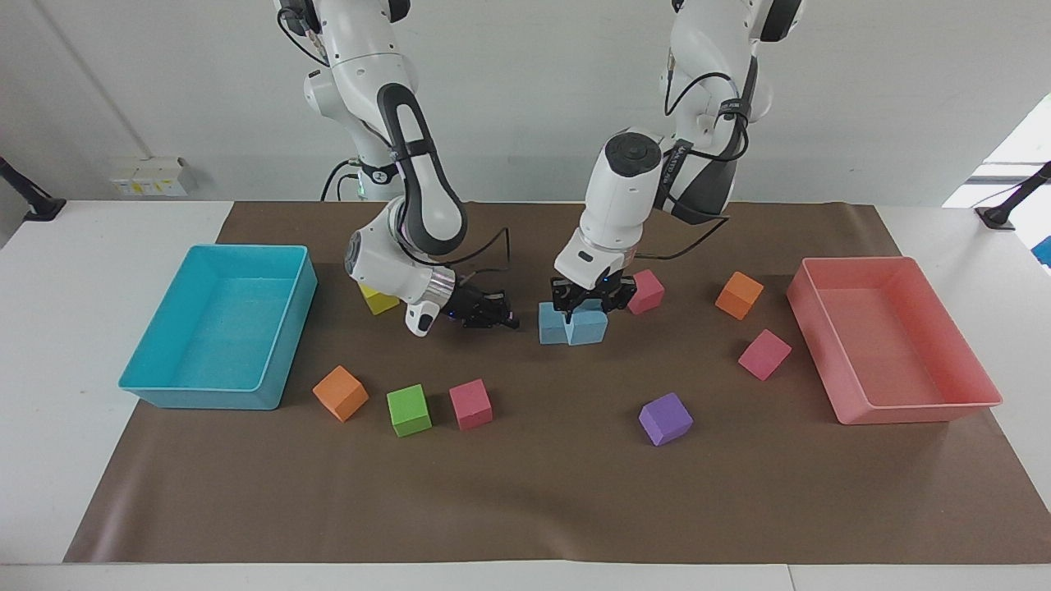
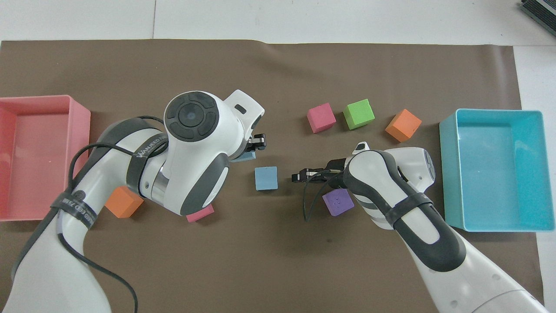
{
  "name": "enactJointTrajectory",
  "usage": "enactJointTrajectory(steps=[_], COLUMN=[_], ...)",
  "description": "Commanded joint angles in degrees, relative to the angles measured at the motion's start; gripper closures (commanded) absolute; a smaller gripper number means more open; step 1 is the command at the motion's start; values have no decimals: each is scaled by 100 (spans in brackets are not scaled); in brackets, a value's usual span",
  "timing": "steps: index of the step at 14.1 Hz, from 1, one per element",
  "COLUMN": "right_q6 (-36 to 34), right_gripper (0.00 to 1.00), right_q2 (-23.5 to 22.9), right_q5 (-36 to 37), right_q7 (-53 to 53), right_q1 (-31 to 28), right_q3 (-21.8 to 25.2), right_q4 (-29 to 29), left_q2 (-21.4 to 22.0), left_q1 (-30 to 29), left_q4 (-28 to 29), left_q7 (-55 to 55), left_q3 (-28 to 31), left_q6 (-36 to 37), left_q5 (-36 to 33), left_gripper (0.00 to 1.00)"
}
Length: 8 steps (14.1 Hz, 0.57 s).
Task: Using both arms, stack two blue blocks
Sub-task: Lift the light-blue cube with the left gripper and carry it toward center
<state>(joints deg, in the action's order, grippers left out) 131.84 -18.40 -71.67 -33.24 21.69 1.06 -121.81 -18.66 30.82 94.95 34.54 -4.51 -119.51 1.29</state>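
Observation:
My left gripper [image 1: 585, 304] is shut on one blue block [image 1: 589, 328] and holds it well above the mat, close beside the second blue block [image 1: 554, 323], toward the left arm's end. In the overhead view the left gripper [image 2: 257, 144] and the arm's wrist cover most of the held block [image 2: 243, 157]. The second blue block [image 2: 266, 178] rests on the brown mat at mid-table. My right gripper [image 1: 495, 317] lies low and sideways, pointing at the resting block from the right arm's end, a short gap away; it also shows in the overhead view [image 2: 299, 177].
A cyan bin [image 1: 205, 398] stands at the right arm's end and a pink bin [image 1: 920, 409] at the left arm's end. Loose cubes lie around: yellow [image 1: 378, 302], orange [image 1: 339, 392], green [image 1: 408, 409], pink [image 1: 470, 403], purple [image 1: 665, 419], pink [image 1: 764, 354], orange [image 1: 738, 295], pink [image 1: 646, 290].

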Motion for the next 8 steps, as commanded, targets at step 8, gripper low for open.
enactJointTrajectory(steps=[8], right_q6=[202], right_gripper=[100], right_q2=[-23], right_q5=[-199], right_q7=[-147], right_q1=[55], right_q3=[-19], right_q4=[9], left_q2=[2], left_q1=[512], left_q4=[331], left_q7=[-123], left_q3=[73], left_q6=[103], left_q5=[38], left_gripper=[100])
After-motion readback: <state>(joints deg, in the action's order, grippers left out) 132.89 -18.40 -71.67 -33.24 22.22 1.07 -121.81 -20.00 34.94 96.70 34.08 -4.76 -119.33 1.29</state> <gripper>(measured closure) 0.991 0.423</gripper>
